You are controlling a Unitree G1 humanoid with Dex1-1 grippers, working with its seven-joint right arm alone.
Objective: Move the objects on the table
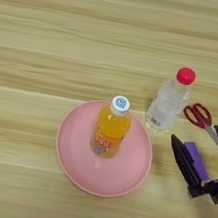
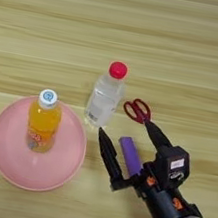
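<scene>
The orange drink bottle (image 1: 112,127) with a white cap stands upright on a pink plate (image 1: 119,176) left of centre. To its right, off the plate, the taller clear bottle (image 1: 169,101) with a red cap stands on the wooden table (image 1: 54,30). My right gripper (image 2: 124,126) comes in from the bottom right and is open, its two black fingers spread wide. Its left fingertip (image 2: 101,132) sits just below the base of the clear bottle (image 2: 104,97), apart from it. Nothing is held.
A purple oblong object (image 2: 130,155) lies on the table between the spread fingers. Red-handled scissors (image 2: 137,110) lie right of the clear bottle, by the right finger (image 2: 153,131). The plate (image 2: 5,159) is close to the picture's left edge in the right eye view.
</scene>
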